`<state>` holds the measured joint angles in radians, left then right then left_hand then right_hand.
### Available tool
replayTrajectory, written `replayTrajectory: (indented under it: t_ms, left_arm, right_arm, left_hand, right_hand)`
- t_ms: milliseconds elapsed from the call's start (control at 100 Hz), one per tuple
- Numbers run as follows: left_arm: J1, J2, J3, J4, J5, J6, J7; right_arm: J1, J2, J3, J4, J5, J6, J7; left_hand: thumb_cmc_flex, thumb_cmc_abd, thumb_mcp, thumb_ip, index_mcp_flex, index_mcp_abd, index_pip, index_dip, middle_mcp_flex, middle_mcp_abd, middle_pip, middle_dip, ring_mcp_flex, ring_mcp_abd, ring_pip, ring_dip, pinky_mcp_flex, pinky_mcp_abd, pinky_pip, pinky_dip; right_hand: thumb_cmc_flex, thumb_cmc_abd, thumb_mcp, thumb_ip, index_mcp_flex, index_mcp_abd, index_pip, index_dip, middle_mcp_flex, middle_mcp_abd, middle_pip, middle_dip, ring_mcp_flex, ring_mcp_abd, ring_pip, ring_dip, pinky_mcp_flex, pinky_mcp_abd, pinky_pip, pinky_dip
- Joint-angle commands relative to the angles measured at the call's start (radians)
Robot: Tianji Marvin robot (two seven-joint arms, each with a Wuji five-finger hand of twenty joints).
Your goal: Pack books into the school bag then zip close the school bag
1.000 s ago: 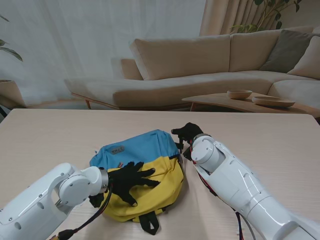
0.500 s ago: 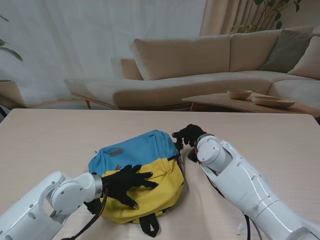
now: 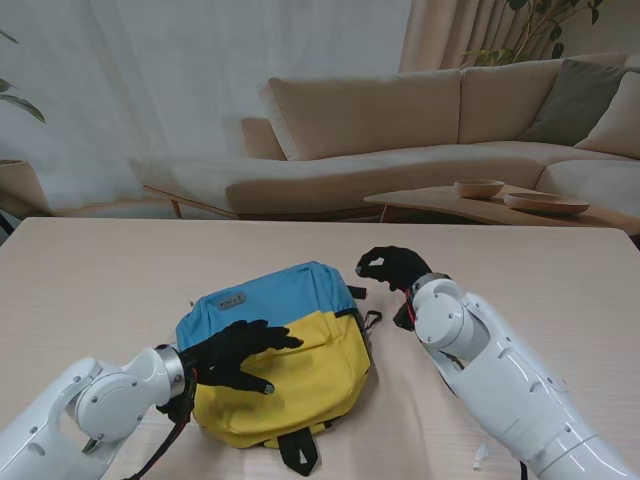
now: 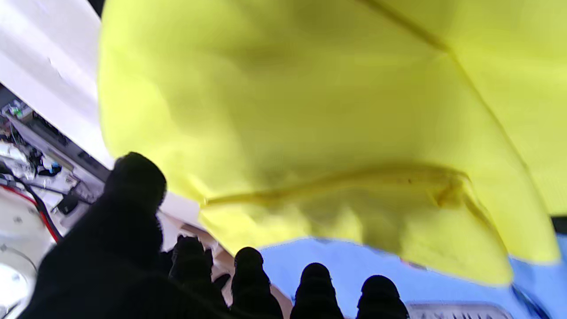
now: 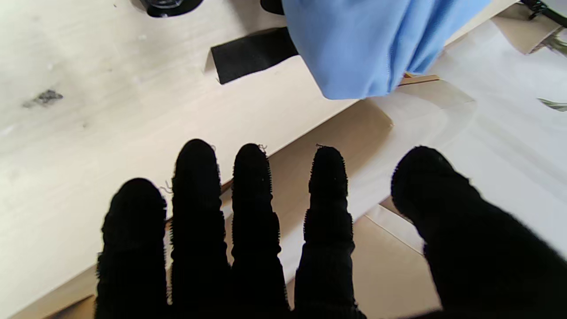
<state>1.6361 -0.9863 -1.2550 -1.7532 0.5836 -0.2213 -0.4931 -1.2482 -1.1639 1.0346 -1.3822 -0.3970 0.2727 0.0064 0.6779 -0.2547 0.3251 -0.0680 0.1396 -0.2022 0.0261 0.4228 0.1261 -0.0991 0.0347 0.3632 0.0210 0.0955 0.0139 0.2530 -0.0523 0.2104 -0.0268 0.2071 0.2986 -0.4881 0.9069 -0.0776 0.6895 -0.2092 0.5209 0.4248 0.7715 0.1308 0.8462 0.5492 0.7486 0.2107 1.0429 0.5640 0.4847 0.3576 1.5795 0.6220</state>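
Observation:
The school bag [image 3: 300, 375] lies flat on the table, blue on its far half and yellow on the half nearer to me. No book shows in any view. My left hand [image 3: 232, 358] is open with fingers spread over the middle of the bag, and the yellow fabric [image 4: 310, 110] fills the left wrist view beyond its fingertips [image 4: 248, 274]. My right hand [image 3: 392, 268] hangs open, fingers loosely curled, just off the bag's far right corner and holding nothing. In the right wrist view, the blue corner [image 5: 367, 44] and a black strap [image 5: 252, 53] lie beyond the spread fingers [image 5: 252, 212].
A black strap loop [image 3: 297, 452] sticks out from the bag's near edge. Light wooden table [image 3: 120, 270] stretches to both sides. Beyond the table stand a beige sofa [image 3: 400, 130] and a low table with bowls [image 3: 500, 195].
My left arm has risen a little, its hand staying over the bag. My right hand has moved right, away from the bag's corner.

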Motion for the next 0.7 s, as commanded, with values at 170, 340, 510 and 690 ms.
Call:
replayTrajectory:
  t_ms: [170,340,510,690]
  left_arm:
    - [0.036,-0.036,-0.051,-0.054,0.012,0.046,0.102]
    - [0.04,-0.066,-0.041,-0.05,-0.009,0.112,0.235]
    - [0.014,-0.097,0.007,-0.012,-0.081,0.176,0.348]
    - [-0.023,-0.116,0.054,0.041,-0.18,0.179,0.394]
  right_arm:
    - [-0.158,0.024,0.086,-0.179,-0.058,-0.082,-0.008]
    - [-0.299,0.03,0.161,-0.3,-0.077,-0.164,-0.037]
    - [-0.418,0.033,0.207,-0.378,-0.047,-0.244,-0.045]
    - [-0.488,0.04,0.21,-0.399,-0.014,-0.324,-0.027]
  left_hand:
    - [0.042,0.088,-0.125,0.054,-0.008,0.03,0.024,0.035,-0.002,0.022,0.004,0.02,0.006,0.005,0.003,0.009,-0.013,0.008,0.038,0.025]
    - [0.047,0.103,-0.144,0.054,0.01,0.056,0.049,0.006,-0.002,0.042,-0.002,0.005,0.008,0.007,-0.009,-0.018,-0.01,0.008,0.027,0.012]
    - [0.046,0.11,-0.148,0.053,0.008,0.063,0.111,-0.061,-0.003,0.04,0.003,-0.001,0.006,0.0,-0.017,-0.036,-0.009,-0.004,0.023,-0.001]
    - [0.036,0.118,-0.154,0.052,0.005,0.042,0.07,-0.111,-0.001,0.025,-0.011,-0.02,0.006,-0.01,-0.021,-0.071,-0.006,-0.012,0.019,-0.026]
  right_hand:
    - [-0.053,0.022,0.017,0.035,-0.106,0.007,-0.016,-0.021,-0.113,-0.045,-0.243,-0.22,-0.133,-0.071,-0.483,-0.209,-0.204,0.016,-0.347,-0.165]
    - [-0.054,0.032,0.027,0.039,-0.186,-0.005,-0.035,-0.059,-0.22,-0.074,-0.346,-0.261,-0.258,-0.122,-0.678,-0.296,-0.337,-0.043,-0.53,-0.284]
    - [-0.046,0.066,0.036,0.047,-0.349,-0.034,-0.072,-0.103,-0.387,-0.126,-0.391,-0.28,-0.416,-0.193,-0.777,-0.343,-0.461,-0.12,-0.666,-0.378]
    - [-0.011,0.147,-0.015,0.081,-0.586,-0.096,-0.098,-0.147,-0.58,-0.221,-0.449,-0.323,-0.615,-0.304,-0.854,-0.376,-0.586,-0.219,-0.819,-0.484]
